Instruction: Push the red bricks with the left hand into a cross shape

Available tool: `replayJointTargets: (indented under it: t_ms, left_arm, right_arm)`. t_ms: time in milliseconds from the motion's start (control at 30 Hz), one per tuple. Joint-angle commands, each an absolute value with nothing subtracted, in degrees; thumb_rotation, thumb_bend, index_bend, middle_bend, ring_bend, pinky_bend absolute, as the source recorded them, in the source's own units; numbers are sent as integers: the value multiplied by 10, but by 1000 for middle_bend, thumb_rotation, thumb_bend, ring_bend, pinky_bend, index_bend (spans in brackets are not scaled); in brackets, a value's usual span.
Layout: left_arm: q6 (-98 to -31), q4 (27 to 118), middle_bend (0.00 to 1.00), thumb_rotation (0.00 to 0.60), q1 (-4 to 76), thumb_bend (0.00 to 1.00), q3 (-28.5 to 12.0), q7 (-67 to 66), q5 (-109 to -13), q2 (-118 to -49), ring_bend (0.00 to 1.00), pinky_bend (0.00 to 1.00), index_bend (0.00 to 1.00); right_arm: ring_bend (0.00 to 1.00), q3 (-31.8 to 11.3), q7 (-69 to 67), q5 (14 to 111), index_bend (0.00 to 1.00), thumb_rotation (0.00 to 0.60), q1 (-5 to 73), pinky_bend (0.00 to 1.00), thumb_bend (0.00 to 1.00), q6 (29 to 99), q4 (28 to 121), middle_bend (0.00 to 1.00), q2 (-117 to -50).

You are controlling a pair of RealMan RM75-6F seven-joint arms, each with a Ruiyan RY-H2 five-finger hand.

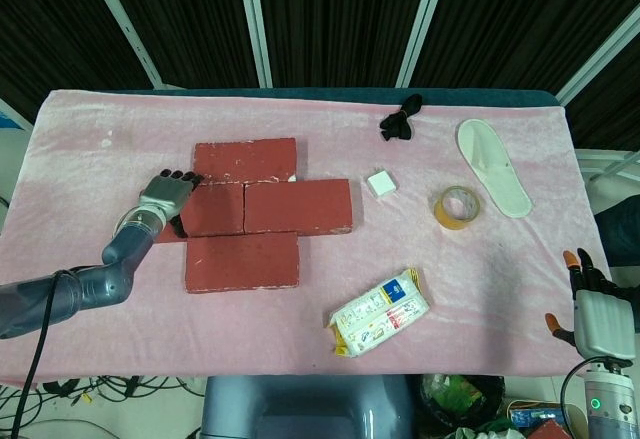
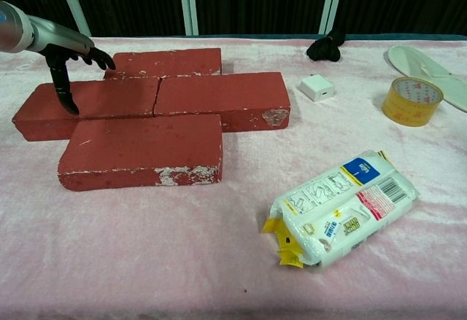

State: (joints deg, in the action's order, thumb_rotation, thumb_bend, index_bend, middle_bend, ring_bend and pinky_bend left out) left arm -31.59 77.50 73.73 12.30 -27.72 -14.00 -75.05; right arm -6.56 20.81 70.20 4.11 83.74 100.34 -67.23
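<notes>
Four red bricks lie close together left of centre on the pink cloth. The top brick (image 1: 245, 158) (image 2: 164, 63) is furthest back. The left middle brick (image 1: 208, 209) (image 2: 91, 101) and the right middle brick (image 1: 298, 206) (image 2: 222, 98) lie end to end. The bottom brick (image 1: 242, 261) (image 2: 142, 151) is nearest the front edge. My left hand (image 1: 165, 197) (image 2: 69, 57) rests over the left end of the left middle brick with its fingers spread, holding nothing. My right hand (image 1: 590, 309) hangs off the table's lower right corner, fingers apart and empty.
To the right lie a white charger block (image 1: 381, 182), a yellow tape roll (image 1: 456, 207), a white slipper (image 1: 492, 167) and a black cloth scrap (image 1: 402, 119). A wet wipes packet (image 1: 380, 311) sits near the front edge. The pink cloth (image 1: 90, 149) is bare to the left of the bricks.
</notes>
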Motion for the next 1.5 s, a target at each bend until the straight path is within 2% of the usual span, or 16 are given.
replayJointTargets:
  t_ms: [33, 267, 433, 600, 767, 900, 1167, 1300, 1500]
  left_arm:
    - [-317, 783, 31, 600, 738, 0, 121, -273, -144, -745, 0, 0, 0]
    - [-362, 829, 34, 600, 726, 0, 103, -252, -176, -703, 0, 0, 0]
    - [-426, 889, 37, 600, 682, 0, 76, -204, -268, -646, 0, 0, 0]
    - [-534, 984, 36, 600, 581, 0, 79, -118, -446, -556, 0, 0, 0]
    - [-669, 1009, 34, 600, 462, 0, 119, -44, -616, -515, 0, 0, 0]
    - [-778, 990, 32, 600, 366, 0, 149, 4, -701, -520, 0, 0, 0]
    - [-891, 913, 26, 600, 237, 0, 164, 58, -743, -585, 0, 0, 0]
    - [-923, 876, 19, 600, 196, 0, 161, 84, -767, -613, 0, 0, 0]
    - [-918, 857, 18, 600, 176, 0, 146, 90, -772, -620, 0, 0, 0]
  right_arm:
    - [152, -66, 208, 702, 77, 600, 41, 242, 153, 838, 1003, 10, -672]
    - [152, -65, 207, 702, 77, 600, 41, 242, 152, 837, 1003, 10, -672]
    - [151, -64, 209, 704, 77, 600, 41, 242, 152, 839, 1002, 9, -672]
    - [151, -63, 212, 708, 77, 600, 41, 242, 153, 841, 1000, 10, -673]
    - [152, -65, 214, 712, 77, 600, 41, 242, 153, 846, 998, 10, -675]
    - [151, -64, 214, 718, 77, 600, 40, 242, 153, 850, 996, 10, -676]
    - [151, -63, 204, 732, 77, 600, 40, 242, 153, 856, 990, 10, -677]
    - [151, -60, 198, 742, 77, 600, 40, 238, 153, 856, 987, 9, -676]
    - [151, -53, 181, 773, 77, 600, 42, 232, 153, 858, 981, 9, -673]
